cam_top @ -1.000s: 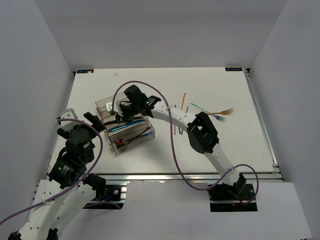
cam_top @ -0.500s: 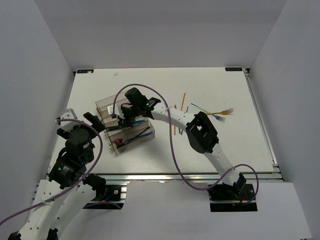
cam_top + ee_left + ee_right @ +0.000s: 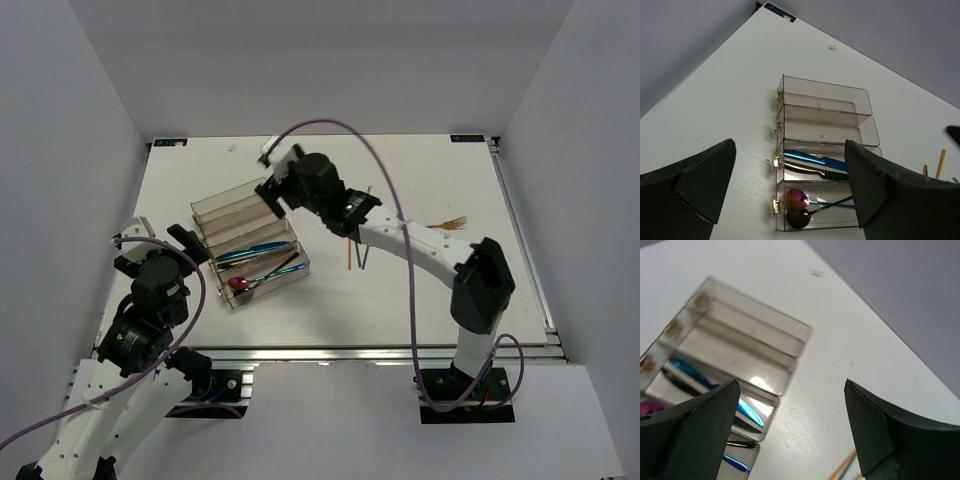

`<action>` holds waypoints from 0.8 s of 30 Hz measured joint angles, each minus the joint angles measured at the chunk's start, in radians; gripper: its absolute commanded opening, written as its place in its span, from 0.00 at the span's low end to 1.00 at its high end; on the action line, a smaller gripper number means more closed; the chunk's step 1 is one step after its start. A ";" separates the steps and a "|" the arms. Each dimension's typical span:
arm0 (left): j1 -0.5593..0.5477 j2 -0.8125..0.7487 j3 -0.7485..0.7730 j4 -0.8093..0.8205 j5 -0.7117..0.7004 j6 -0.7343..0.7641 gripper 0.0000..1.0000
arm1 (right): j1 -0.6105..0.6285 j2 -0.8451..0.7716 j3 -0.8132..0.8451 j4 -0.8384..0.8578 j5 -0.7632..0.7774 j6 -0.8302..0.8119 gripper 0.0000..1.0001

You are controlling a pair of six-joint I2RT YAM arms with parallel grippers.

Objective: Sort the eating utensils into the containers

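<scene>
The clear tray sits left of centre on the table. Its two far compartments are bare. The third holds a blue knife and a black knife; the nearest holds a purple spoon and a black spoon. My right gripper hangs open and high over the tray's far right end, with nothing between its fingers. My left gripper is open just left of the tray, also holding nothing. A gold fork and an orange chopstick lie loose on the table.
Two more thin sticks lie right of the tray, under the right arm. The right arm's purple cable arcs over the table's middle. White walls close in the table on the left, right and far sides.
My right gripper has opened, risen off the tray and drawn back toward the far right. The blue knife stays in the third compartment. The left arm has not moved.
</scene>
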 measured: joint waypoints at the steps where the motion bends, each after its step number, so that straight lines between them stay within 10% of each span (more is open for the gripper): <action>1: 0.000 0.003 0.000 0.000 0.000 0.000 0.98 | -0.012 -0.029 -0.002 -0.006 0.070 0.067 0.89; 15: 0.000 0.116 0.000 0.001 0.068 0.008 0.98 | -0.471 -0.371 -0.520 -0.317 0.389 0.745 0.88; 24: 0.000 0.185 -0.002 0.008 0.146 0.023 0.98 | -0.621 -0.193 -0.429 -0.353 0.254 0.631 0.43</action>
